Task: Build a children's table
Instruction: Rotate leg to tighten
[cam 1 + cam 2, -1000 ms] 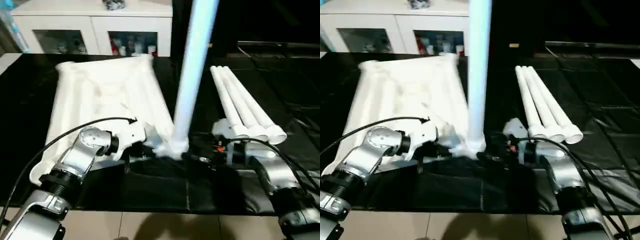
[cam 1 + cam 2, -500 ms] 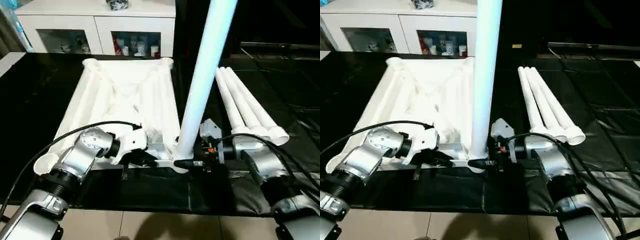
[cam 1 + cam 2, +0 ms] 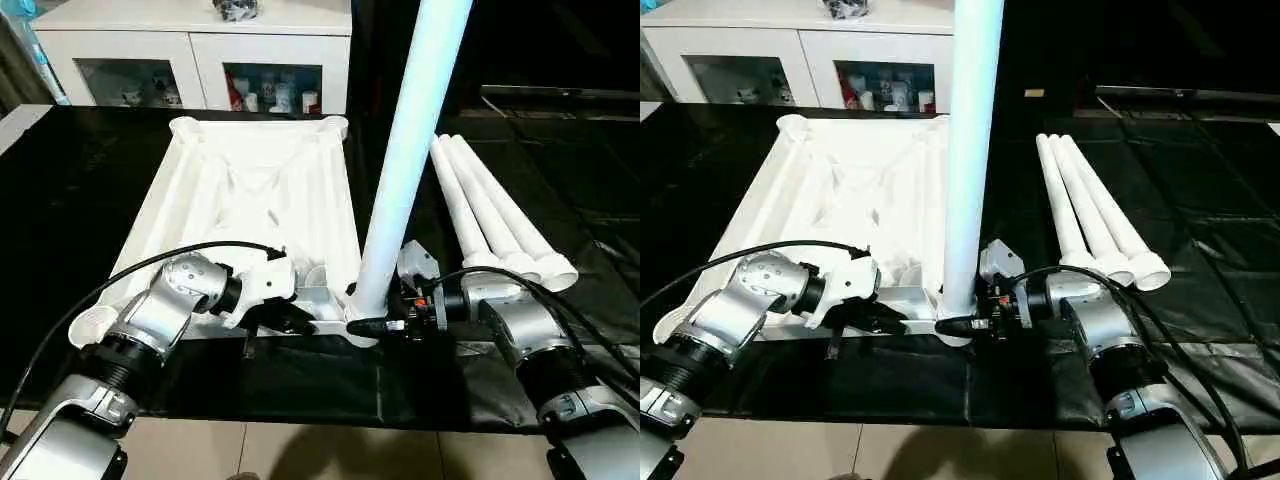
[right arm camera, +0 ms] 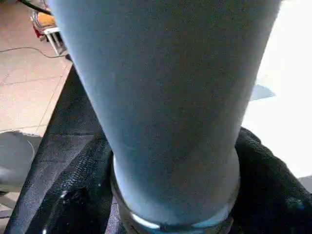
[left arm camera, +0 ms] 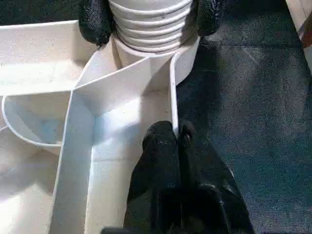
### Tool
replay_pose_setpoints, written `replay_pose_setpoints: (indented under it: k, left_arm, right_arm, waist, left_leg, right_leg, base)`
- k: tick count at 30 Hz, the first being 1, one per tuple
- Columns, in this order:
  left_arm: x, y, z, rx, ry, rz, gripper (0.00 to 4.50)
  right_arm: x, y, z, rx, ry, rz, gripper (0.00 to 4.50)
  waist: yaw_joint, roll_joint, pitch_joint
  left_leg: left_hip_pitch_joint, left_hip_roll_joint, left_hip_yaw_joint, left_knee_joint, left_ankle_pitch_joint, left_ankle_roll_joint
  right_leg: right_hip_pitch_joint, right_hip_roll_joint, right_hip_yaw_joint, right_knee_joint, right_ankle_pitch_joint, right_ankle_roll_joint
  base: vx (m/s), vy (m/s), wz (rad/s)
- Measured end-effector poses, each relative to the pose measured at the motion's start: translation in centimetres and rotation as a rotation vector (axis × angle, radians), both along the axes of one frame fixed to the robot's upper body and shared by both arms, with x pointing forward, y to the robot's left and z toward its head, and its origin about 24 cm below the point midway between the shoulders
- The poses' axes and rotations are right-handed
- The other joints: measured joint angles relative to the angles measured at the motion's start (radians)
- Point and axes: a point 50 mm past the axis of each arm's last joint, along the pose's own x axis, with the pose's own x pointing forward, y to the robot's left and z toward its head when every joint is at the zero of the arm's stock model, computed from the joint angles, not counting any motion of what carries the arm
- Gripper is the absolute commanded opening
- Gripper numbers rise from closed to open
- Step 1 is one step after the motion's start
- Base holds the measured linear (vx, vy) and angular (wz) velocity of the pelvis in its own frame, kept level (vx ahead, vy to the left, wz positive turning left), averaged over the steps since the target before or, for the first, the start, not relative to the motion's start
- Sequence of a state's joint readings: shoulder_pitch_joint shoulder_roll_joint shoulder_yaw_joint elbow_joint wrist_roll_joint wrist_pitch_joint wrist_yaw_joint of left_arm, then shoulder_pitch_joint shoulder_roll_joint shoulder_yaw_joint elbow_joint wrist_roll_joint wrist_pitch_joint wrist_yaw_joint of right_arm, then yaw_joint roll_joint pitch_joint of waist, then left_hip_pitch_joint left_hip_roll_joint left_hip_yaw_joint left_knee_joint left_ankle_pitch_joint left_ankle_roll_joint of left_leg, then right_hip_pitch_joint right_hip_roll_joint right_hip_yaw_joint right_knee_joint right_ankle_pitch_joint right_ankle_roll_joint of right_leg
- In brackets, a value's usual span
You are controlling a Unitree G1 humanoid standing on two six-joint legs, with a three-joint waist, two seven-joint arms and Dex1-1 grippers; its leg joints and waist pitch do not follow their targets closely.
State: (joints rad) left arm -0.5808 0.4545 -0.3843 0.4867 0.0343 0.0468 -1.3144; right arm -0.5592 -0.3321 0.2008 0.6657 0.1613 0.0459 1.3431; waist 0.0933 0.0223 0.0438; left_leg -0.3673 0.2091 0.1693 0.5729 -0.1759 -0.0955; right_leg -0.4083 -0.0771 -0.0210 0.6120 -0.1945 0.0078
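Surface: black matte sheet (image 3: pixel 560 150) over a low platform, pale tile floor (image 3: pixel 300 455) along near edge. Room: white cabinet (image 3: pixel 190 50) w/ glass doors at far side, small items behind glass; rest of bkgd dark.

Item 1: tabletop (image 3: pixel 250 200), white plastic, lying underside up on the sheet, ribs showing, long axis running away from robot toward cabinet; round sockets at corners.

Item 2: upright leg (image 3: pixel 405 160), white tube, standing vertical in near-right corner socket (image 5: pixel 146 53), threaded end at socket mouth, top running out of frame.

Item 3: three spare legs (image 3: pixel 495 215), lying side by side, touching, on sheet right of tabletop; long axis roughly parallel to tabletop's, wide ends toward robot.

Left gripper (image 5: pixel 175 141): fingers pressed together, pinching thin near-edge rib of tabletop just beside socket.

Right gripper (image 3: pixel 375 325): fingers (image 5: pixel 95 22) set either side of upright leg's base, at the threads; spread to tube width, touching it
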Motion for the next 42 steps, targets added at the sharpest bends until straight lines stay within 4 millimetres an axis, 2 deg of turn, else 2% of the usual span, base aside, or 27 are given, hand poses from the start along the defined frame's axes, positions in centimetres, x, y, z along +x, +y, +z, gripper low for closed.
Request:
replay_pose_setpoints:
  k: [3, 5, 7, 11, 14, 17, 20, 25, 26, 32, 38, 42]
  left_arm:
    - [0.2, -0.2, 0.0, -0.029, 0.027, 0.051, 0.0]
    - [0.6, -0.3, -0.3, -0.048, 0.043, 0.136, 0.0]
    - [0.8, -0.6, -0.5, -0.062, 0.05, 0.193, 0.0]
    - [1.6, -1.5, -0.9, -0.099, 0.052, 0.402, 0.0]
    - [1.8, -2.4, -0.9, -0.118, 0.051, 0.511, 0.0]
    - [2.0, -3.3, -0.9, -0.12, 0.035, 0.61, 0.0]
    - [2.0, -4.5, -0.8, -0.126, 0.028, 0.666, 0.0]
    - [1.9, -5.1, -0.6, -0.136, 0.028, 0.701, 0.0]
    - [1.9, -5.1, -0.6, -0.135, 0.027, 0.701, 0.0]
    - [1.9, -4.6, -0.6, -0.127, 0.001, 0.668, 0.0]
    - [1.9, -3.4, -0.5, -0.121, -0.033, 0.575, 0.0]
    - [1.8, -2.3, -0.2, -0.117, -0.051, 0.49, 0.0]
  right_arm:
    - [-0.2, 0.3, -0.5, 0.035, 0.007, -0.067, 2.83]
    - [-0.1, 0.6, -1.0, 0.066, 0.013, -0.181, 2.83]
    - [0.2, 0.8, -1.2, 0.072, 0.009, -0.269, 2.83]
    - [1.6, 2.5, -1.9, 0.127, 0.022, -0.589, 2.83]
    - [2.6, 3.4, -1.8, 0.125, 0.026, -0.73, 2.83]
    - [3.4, 4.4, -1.7, 0.111, 0.024, -0.857, 2.83]
    - [3.9, 4.6, -1.5, 0.097, 0.016, -0.929, 2.83]
    - [4.2, 4.6, -1.4, 0.098, 0.014, -0.958, 2.83]
    - [4.2, 4.6, -1.4, 0.098, 0.012, -0.958, 3.39]
    - [4.1, 4.8, -1.3, 0.142, 0.016, -0.946, 3.96]
    - [2.8, 2.2, -1.8, 0.197, 0.013, -0.842, 4.42]
    - [1.2, -0.3, -2.7, 0.144, 0.01, -0.705, 4.47]
  waist:
    - [-0.001, 0.0, 0.0]
    - [-0.006, 0.0, 0.0]
    - [-0.018, 0.001, -0.001]
    - [-0.055, 0.001, -0.001]
    - [-0.067, 0.0, -0.001]
    - [-0.073, 0.0, -0.001]
    - [-0.071, 0.0, -0.001]
    - [-0.062, 0.0, -0.001]
    - [-0.062, 0.0, -0.001]
    - [-0.065, 0.0, 0.0]
    - [-0.055, 0.001, 0.0]
    - [-0.047, 0.006, 0.003]
  left_leg:
    - [0.001, 0.0, 0.0, 0.001, 0.0, 0.0]
    - [0.003, 0.0, 0.0, 0.003, 0.0, 0.0]
    - [0.005, 0.0, 0.001, 0.003, 0.0, 0.0]
    - [0.01, -0.001, -0.001, 0.001, 0.0, -0.001]
    - [0.012, -0.001, -0.002, 0.001, 0.0, -0.001]
    - [0.012, -0.001, -0.003, 0.001, 0.0, -0.001]
    - [0.011, -0.001, -0.002, 0.001, 0.0, -0.001]
    - [0.01, -0.001, -0.002, -0.002, -0.001, -0.002]
    - [0.01, -0.001, -0.002, -0.003, -0.001, -0.002]
    - [0.01, -0.001, -0.002, -0.003, -0.001, -0.002]
    - [0.007, -0.001, -0.002, -0.004, -0.001, -0.002]
    - [-0.002, -0.001, -0.002, -0.002, -0.001, -0.001]
  right_leg:
    - [0.001, 0.0, 0.0, 0.001, 0.0, 0.0]
    - [0.005, 0.0, 0.001, 0.002, 0.002, -0.002]
    - [0.005, 0.0, 0.003, 0.002, 0.004, -0.006]
    - [0.006, 0.0, 0.003, 0.001, 0.003, -0.003]
    - [0.006, 0.0, 0.002, 0.0, 0.003, -0.003]
    - [0.005, 0.001, 0.001, -0.001, 0.004, -0.002]
    - [0.004, 0.001, 0.001, -0.002, 0.005, -0.003]
    - [0.004, 0.001, 0.001, -0.003, 0.008, -0.007]
    - [0.003, 0.001, 0.001, -0.003, 0.008, -0.007]
    - [0.002, 0.002, 0.001, -0.003, 0.008, -0.007]
    - [-0.002, 0.002, 0.0, -0.004, 0.007, -0.006]
    - [-0.009, 0.0, -0.001, -0.005, 0.008, -0.006]
  base:
    - [0.0, 0.0, 0.0]
    - [0.0, 0.0, 0.0]
    - [0.0, 0.0, 0.0]
    - [0.0, 0.0, 0.0]
    - [0.0, 0.0, 0.0]
    - [0.0, 0.0, 0.0]
    - [0.0, 0.0, 0.0]
    - [0.0, 0.0, 0.0]
    - [0.0, 0.0, 0.0]
    - [0.0, 0.0, 0.0]
    - [0.0, 0.0, 0.0]
    - [0.0, 0.0, 0.0]
